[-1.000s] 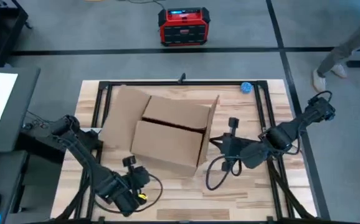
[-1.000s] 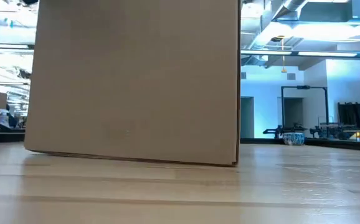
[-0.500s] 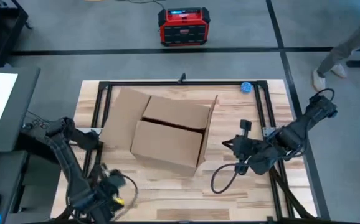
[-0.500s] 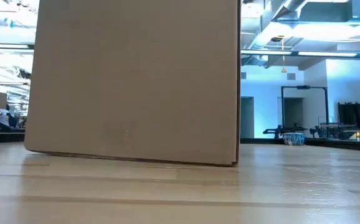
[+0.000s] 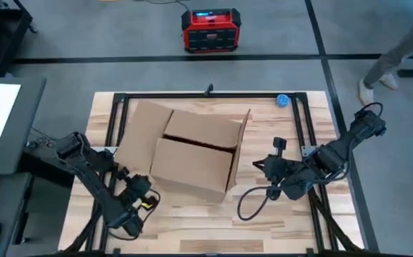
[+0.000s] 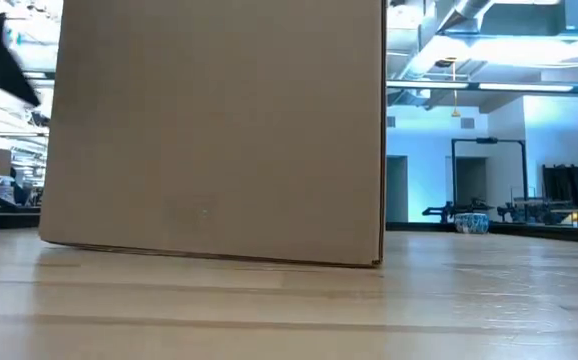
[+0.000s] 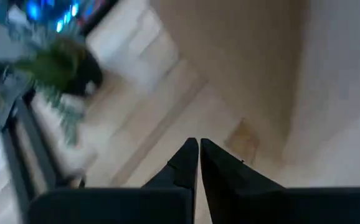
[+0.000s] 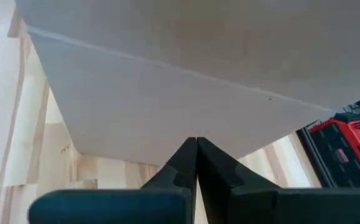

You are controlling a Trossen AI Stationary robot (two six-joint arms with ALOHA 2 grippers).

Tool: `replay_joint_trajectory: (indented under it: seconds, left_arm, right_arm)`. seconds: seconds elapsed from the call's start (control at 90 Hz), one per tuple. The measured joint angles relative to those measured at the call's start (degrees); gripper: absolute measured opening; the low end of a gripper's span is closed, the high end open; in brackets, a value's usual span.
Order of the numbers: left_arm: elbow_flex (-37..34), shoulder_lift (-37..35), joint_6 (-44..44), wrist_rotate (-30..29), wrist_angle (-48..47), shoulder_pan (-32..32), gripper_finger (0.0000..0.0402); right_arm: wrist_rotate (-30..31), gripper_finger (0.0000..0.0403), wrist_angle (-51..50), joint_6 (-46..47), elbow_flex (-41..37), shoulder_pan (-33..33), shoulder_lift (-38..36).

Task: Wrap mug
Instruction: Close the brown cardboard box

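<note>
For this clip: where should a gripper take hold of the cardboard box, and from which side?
Probably the upright flap edge on the cardboard box, right side, reached from the right, where the right gripper sits, shut. That thin edge fits between fingers; the walls look too broad. The left gripper is shut too.

Cardboard box [image 5: 192,153] sits open-topped mid-counter [image 5: 278,221], one flap folded out on its left side, rotated slightly against the counter edges. Left gripper [image 5: 136,187] is low at the box's front-left corner, just beside it; yellow marking on the wrist. Right gripper [image 5: 262,164] is right of the box, near its side wall, apart from it, with a black cable [image 5: 253,203] looping onto the wood below. Small blue object [image 5: 282,100] at the counter's far right edge. Red-and-black unit [image 5: 211,30] on the floor beyond. A person's legs [image 5: 396,53] at top right.
</note>
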Motion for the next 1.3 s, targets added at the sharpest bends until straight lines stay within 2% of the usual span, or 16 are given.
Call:
replay_joint_trajectory:
  seconds: [0.167, 0.289, 0.356, 0.411, 0.556, 0.611, 0.767, 0.856, 1.0, 1.211, 1.3]
  left_arm:
    - [3.0, 0.0, 10.5, -8.4, 8.2, -0.5, 0.0000]
    - [5.7, 0.0, 24.3, -14.3, 17.6, -0.9, 0.0000]
    - [7.6, 0.0, 31.7, -15.4, 21.7, -1.0, 0.0000]
    - [9.5, 0.0, 34.2, -15.3, 21.9, -1.0, 0.0000]
    - [15.0, 0.0, 32.2, -12.5, 16.6, -1.7, 0.0000]
    - [17.4, 0.0, 27.8, -9.4, 12.1, -2.2, 0.0000]
    - [21.2, -0.1, 16.0, 3.8, 0.2, -2.8, 0.0000]
    - [21.0, -0.1, 12.1, 5.1, -2.9, -3.2, 0.0000]
    - [20.0, -0.9, 13.2, -2.1, -2.6, -3.1, 0.0000]
    - [22.0, -0.9, 19.4, -20.4, -2.4, -3.0, 0.0000]
    - [23.5, -0.9, 24.9, -25.4, -0.6, -3.0, 0.0000]
  right_arm:
    - [-0.2, 0.0000, 0.0, 0.3, 0.0, 0.3, 0.0]
    - [-0.1, 0.0000, 0.0, 0.9, 0.0, 0.7, 0.0]
    - [-0.1, 0.0000, 0.0, 1.0, 0.0, 0.8, 0.0]
    - [-0.1, 0.0000, 0.0, 1.5, 0.0, 0.8, 0.0]
    - [1.0, 0.0000, -0.3, 4.7, 0.0, 0.8, 0.0]
    - [2.4, 0.0000, -1.6, 7.3, 0.0, 0.5, 0.0]
    - [2.8, 0.0000, -8.7, 13.9, 0.0, -1.1, 0.0]
    - [2.9, 0.0000, -11.1, 15.3, 0.0, -1.9, 0.0]
    - [6.3, 0.0000, -9.8, 12.8, 0.0, -2.1, 0.0]
    - [11.9, 0.0000, -3.7, 5.3, 0.0, 0.1, 0.0]
    - [12.6, 0.0000, -0.3, 1.8, 0.0, 1.0, 0.0]
